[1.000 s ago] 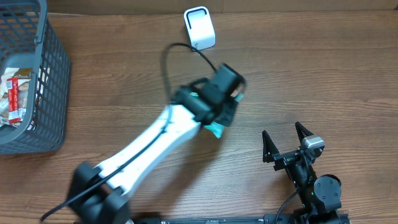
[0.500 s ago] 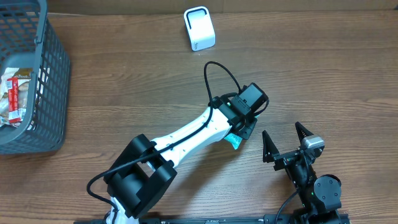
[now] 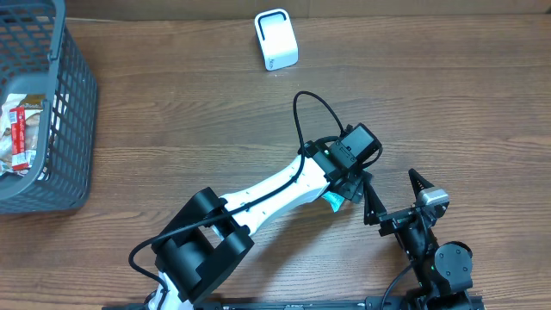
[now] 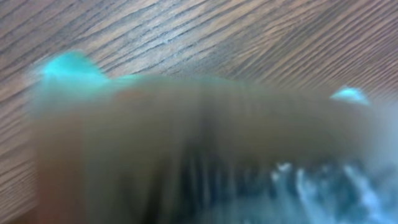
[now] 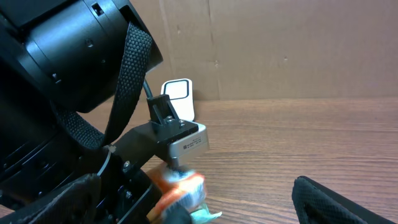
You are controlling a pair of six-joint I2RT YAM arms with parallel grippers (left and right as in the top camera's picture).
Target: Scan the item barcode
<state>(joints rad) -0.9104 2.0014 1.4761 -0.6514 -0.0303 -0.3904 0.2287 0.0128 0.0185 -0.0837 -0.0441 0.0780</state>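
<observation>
Grey basket (image 3: 76, 103) at far left, snack packets (image 3: 17, 138) seen inside, teal packet (image 3: 332, 201) lying under left gripper (image 3: 346, 184) right of centre, grip cannot be told, right gripper (image 3: 392, 196) spread open beside it

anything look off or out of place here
Nothing spilled or damaged. One oddity: the teal packet sits under the left gripper, close to the open right gripper, far from the white scanner across the table. The left wrist view is too blurred to show any grip.
</observation>
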